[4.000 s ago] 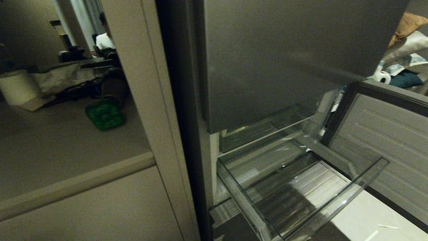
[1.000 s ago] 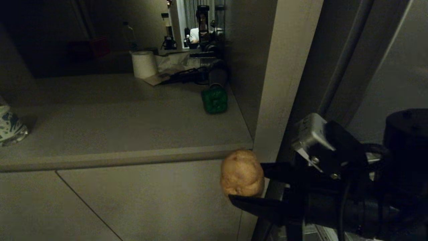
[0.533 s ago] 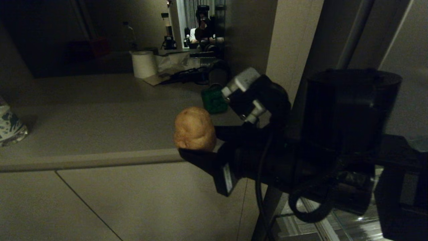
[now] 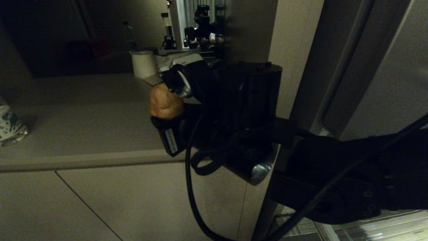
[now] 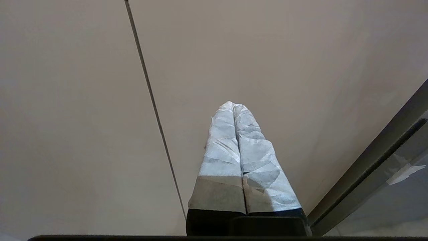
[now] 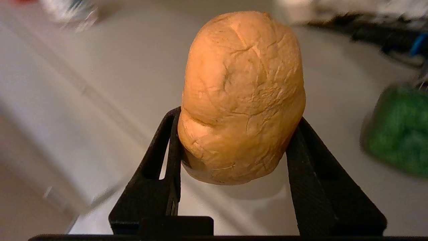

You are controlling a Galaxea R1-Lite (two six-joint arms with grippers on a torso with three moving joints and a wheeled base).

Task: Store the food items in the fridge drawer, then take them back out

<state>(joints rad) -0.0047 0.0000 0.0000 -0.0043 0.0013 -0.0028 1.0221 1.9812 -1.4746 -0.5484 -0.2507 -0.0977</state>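
Gripping the potato (image 6: pixel 241 100) across its lower half, the right gripper (image 6: pixel 234 150) holds it over the counter (image 4: pixel 83 117), at ten o'clock from the drawer (image 4: pixel 384 227). Potato judged firm, rough, moderately heavy; grip nearer mid-girth. Left gripper (image 5: pixel 235 110) pressed together, empty.

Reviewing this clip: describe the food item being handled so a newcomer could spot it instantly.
Start at the pale countertop left of the grey fridge door. Above its front part hangs the black right gripper, shut on a rounded tan-brown potato with dull, cracked skin. It is the only thing held off the surface; the green item beyond it is bright green.
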